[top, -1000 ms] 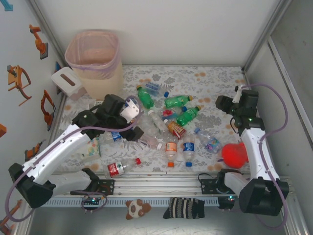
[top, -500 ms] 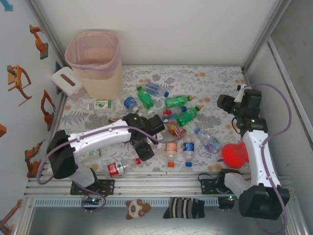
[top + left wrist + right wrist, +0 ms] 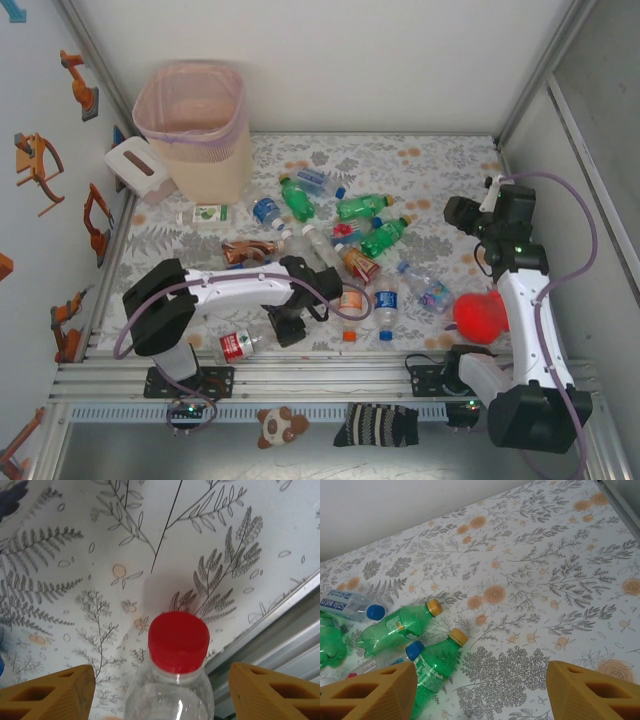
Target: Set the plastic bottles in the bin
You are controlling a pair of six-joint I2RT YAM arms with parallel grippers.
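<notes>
Open across the upper right of the top view: bare worktop (image 3: 440,160) up to the back wall (image 3: 350,60). Crowded through the middle with lying plastic bottles (image 3: 345,225), close together, little room between. Blocked at upper left by the bin (image 3: 205,160) and the white box (image 3: 135,168) just beside it. Barred at lower left by the left arm (image 3: 230,285), stretched over the worktop. Hemmed at lower right by the red plush toy (image 3: 480,313). In the left wrist view, red-capped bottle (image 3: 178,642) at centre bottom, bare worktop beyond, metal rail (image 3: 280,625) at lower right. In the right wrist view, clear to the right, green bottles (image 3: 395,627) at lower left.
</notes>
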